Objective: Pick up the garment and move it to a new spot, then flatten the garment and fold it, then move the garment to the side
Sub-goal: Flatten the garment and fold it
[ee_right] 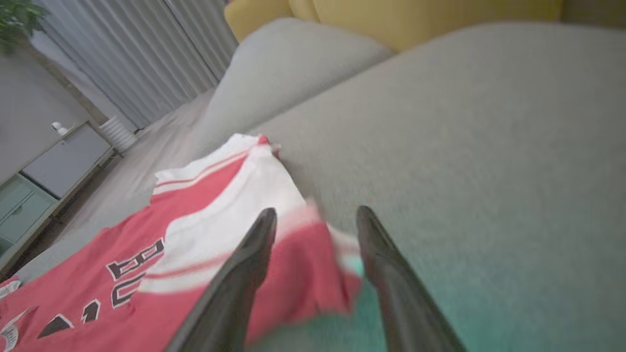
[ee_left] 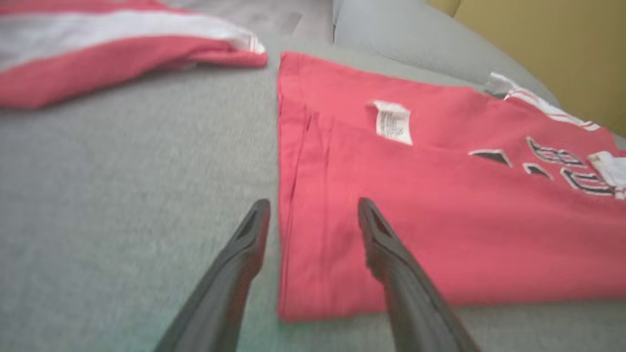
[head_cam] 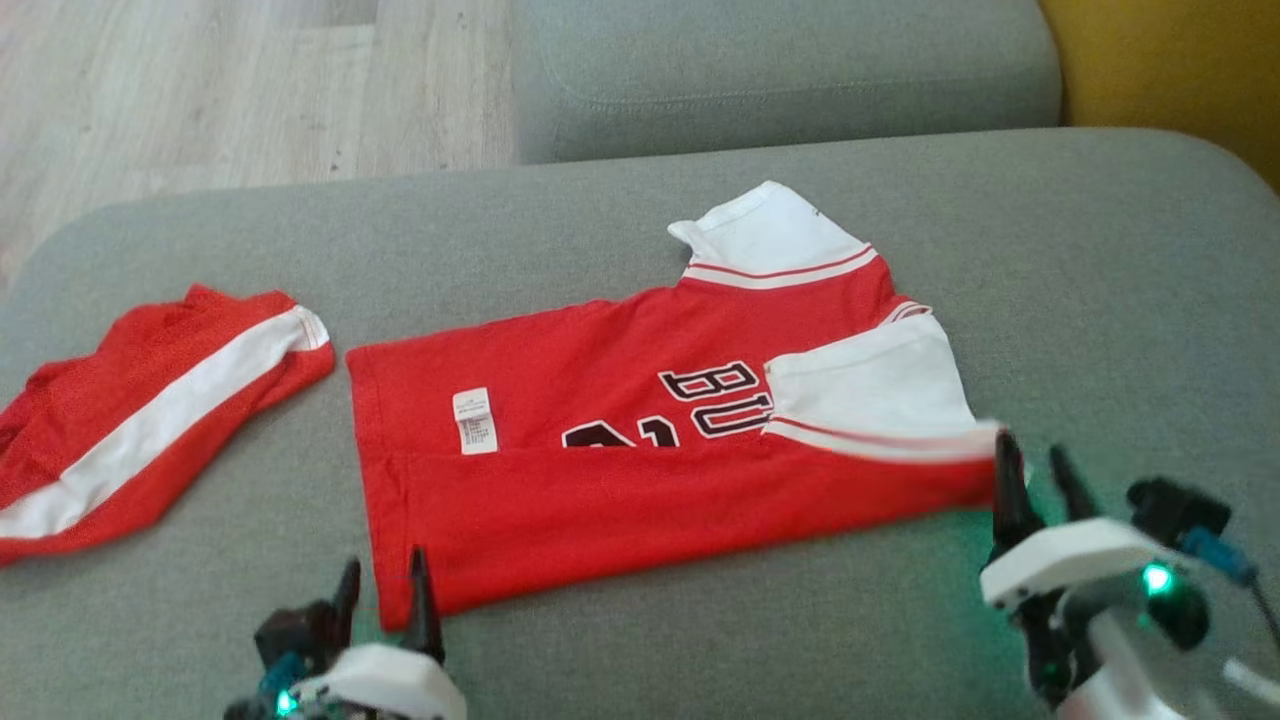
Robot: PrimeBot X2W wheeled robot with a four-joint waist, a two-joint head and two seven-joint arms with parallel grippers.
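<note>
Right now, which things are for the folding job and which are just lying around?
For the job: red jersey, left gripper, right gripper.
Just lying about: striped red garment, grey back cushion, yellow cushion.

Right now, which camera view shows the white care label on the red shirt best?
The left wrist view: the label appears whole and largest there, on the red shirt. The head view shows it whole, but smaller. The right wrist view cuts it off at its lower left corner.
</note>
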